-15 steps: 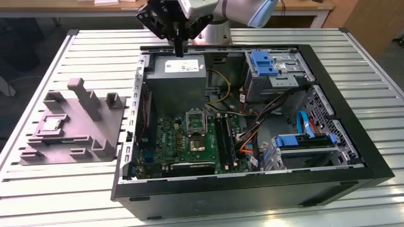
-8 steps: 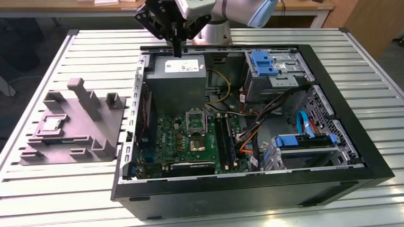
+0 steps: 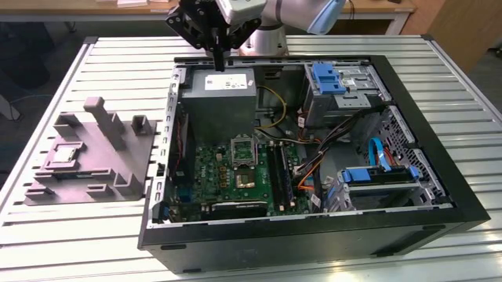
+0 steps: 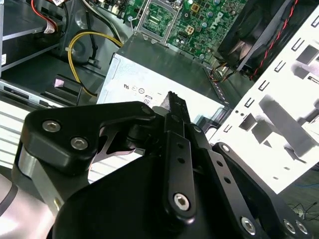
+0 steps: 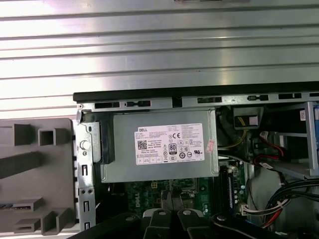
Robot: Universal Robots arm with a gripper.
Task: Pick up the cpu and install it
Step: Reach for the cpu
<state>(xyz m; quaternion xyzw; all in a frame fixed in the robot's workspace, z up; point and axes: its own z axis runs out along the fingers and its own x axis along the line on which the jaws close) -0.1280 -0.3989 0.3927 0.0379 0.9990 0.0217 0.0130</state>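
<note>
- Black metal-fingered gripper [image 3: 218,64] closed on nothing, fingertips pressed together in the second wrist view [image 4: 172,97].
- Hovers above the grey metal power supply box with white label [image 3: 223,97], inside the open black computer case [image 3: 314,235].
- Small flat silver-grey square cpu [image 3: 63,155] lying in the grey moulded plastic holder block [image 3: 117,170], outside the case on the exterior view's left, well apart from the gripper.
- Silver rectangular socket frame with dark centre [image 3: 243,149] on the green motherboard [image 3: 227,176], just beside the power supply box.
</note>
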